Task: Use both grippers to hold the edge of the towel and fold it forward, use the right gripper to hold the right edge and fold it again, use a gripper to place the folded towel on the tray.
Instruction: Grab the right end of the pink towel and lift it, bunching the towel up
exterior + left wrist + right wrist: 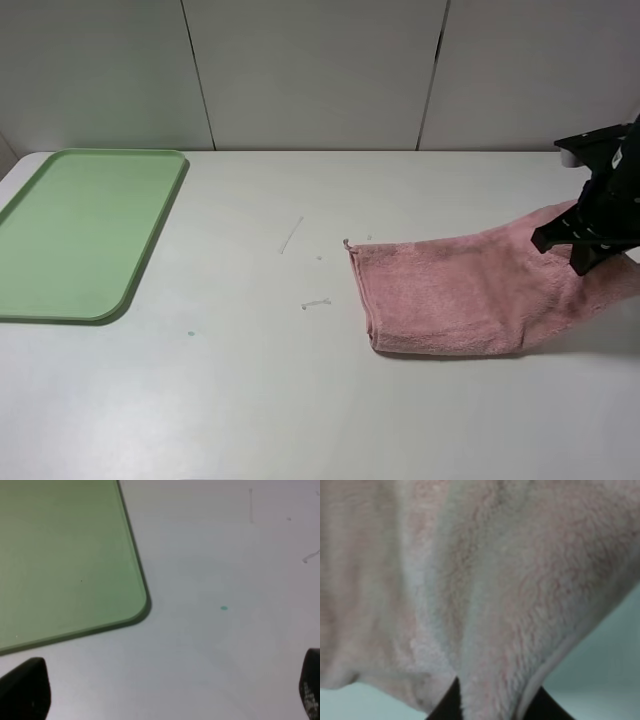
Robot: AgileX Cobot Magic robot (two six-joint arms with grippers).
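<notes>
We find the right fingers [447,707] clamped on the towel [450,295], which drapes from them down onto the bench [250,400]. The left fingers [25,690] stand apart, with the tray [80,235] just ahead of them. We advise carrying the held end level across the resting half and aligning the corners before release.

The rounded corner of the light green tray [60,555] lies flat on the pale surface [225,670], its low rim casting a thin shadow. A small teal speck [223,608] sits near that corner, clear of it. Faint scratch marks [310,556] show further off. The left gripper [168,690] holds its two black fingers [25,690] wide apart, with only bare surface between them.
</notes>
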